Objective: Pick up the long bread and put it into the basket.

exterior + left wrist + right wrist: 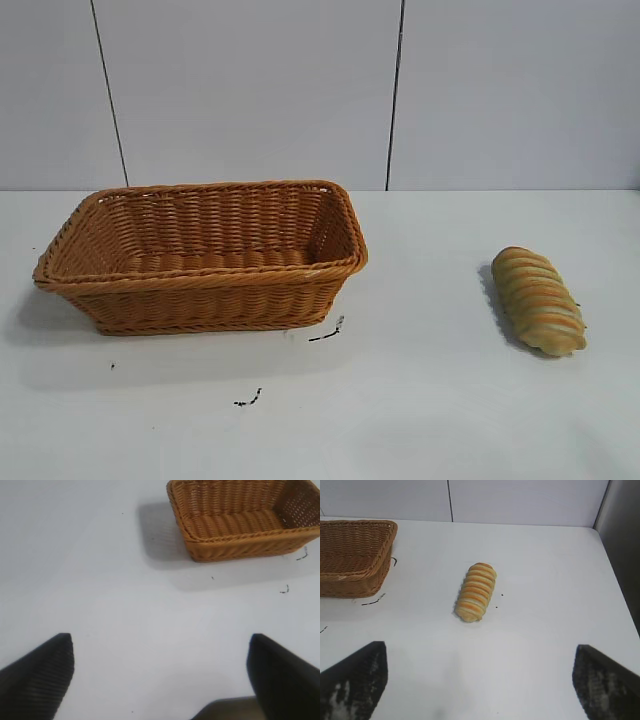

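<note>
On the white table (430, 420), both end effectors (160, 672) (480, 680) hover wide open, empty.

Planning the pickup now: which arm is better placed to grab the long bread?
Likely the right. The long bread lies on the table's right side, straight ahead of the open right claw. The left claw, also open, faces only the basket and bare table.

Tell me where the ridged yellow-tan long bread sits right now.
In the exterior view the ridged yellow-tan long bread lies on the white table at the right, well apart from the empty orange-brown wicker basket at the left, with no gripper touching it.
</note>
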Controlling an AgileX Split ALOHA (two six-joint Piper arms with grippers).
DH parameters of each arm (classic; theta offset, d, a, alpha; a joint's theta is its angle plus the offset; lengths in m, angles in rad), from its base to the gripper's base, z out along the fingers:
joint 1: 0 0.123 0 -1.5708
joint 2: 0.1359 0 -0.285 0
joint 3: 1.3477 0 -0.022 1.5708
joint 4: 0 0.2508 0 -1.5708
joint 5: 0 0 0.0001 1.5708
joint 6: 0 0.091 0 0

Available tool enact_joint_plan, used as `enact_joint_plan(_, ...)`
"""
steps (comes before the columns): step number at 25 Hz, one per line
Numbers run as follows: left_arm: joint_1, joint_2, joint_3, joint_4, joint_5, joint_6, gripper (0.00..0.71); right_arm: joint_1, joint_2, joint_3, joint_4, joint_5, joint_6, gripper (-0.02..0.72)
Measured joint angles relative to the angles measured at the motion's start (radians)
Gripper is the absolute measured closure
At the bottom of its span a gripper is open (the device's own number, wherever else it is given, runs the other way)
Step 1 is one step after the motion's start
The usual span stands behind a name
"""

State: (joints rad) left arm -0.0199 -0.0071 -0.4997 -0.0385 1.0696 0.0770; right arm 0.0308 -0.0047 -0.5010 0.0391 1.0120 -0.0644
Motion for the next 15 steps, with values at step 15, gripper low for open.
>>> enact_joint_plan(15,0.0,0.0,0.0,0.0,0.0,0.0,0.018,0.0,0.568,-0.227,0.01,0.001,0.0,0.014)
